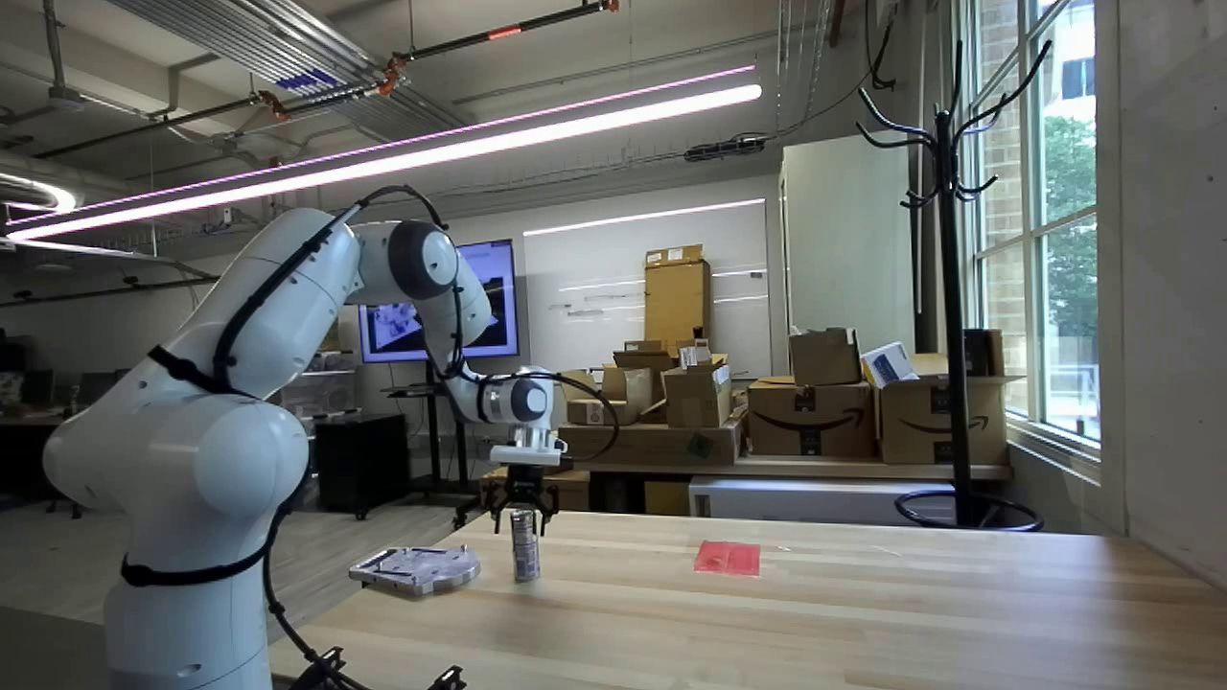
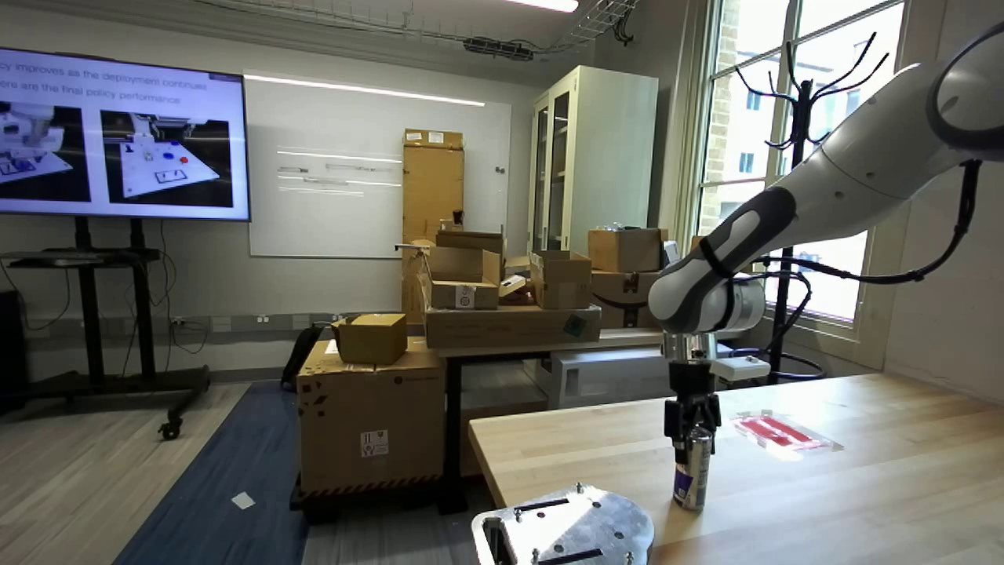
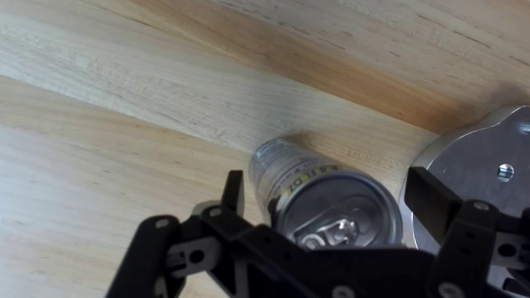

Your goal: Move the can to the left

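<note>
The can (image 1: 525,554) is a slim grey-silver cylinder standing upright on the wooden table, and it also shows in an exterior view (image 2: 692,480). In the wrist view the can (image 3: 339,203) shows its top with the pull tab; part of the top is hidden behind the gripper's body. My gripper (image 1: 520,524) points down over the can, with its fingers on either side of the can's upper part. In the wrist view the gripper (image 3: 331,192) is open, with a visible gap between each fingertip and the can.
A flat metal plate (image 1: 417,569) lies close beside the can at the table's edge, and it also shows in the wrist view (image 3: 476,178). A flat red packet (image 1: 727,558) lies on the wooden table (image 1: 863,613). Cardboard boxes (image 1: 810,417) stand behind the table.
</note>
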Controlling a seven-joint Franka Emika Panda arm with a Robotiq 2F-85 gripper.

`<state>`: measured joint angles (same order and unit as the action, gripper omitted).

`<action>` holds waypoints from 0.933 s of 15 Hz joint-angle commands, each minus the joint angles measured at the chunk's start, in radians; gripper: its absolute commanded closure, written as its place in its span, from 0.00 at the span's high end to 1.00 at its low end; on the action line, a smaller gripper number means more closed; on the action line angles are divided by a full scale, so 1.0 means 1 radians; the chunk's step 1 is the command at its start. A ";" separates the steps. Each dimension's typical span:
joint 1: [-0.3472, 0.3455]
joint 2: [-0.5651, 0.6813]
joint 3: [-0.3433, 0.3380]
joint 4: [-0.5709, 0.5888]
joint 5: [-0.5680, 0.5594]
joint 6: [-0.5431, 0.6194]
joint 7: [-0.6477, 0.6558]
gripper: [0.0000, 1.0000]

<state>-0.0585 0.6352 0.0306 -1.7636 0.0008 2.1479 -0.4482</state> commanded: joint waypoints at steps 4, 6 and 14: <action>-0.025 0.027 0.023 0.040 -0.013 -0.004 -0.031 0.66; -0.025 0.024 0.023 0.037 -0.016 0.000 -0.034 0.49; -0.017 -0.090 0.026 -0.056 -0.029 0.015 -0.046 0.35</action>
<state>-0.0600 0.6381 0.0315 -1.7491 -0.0033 2.1501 -0.4659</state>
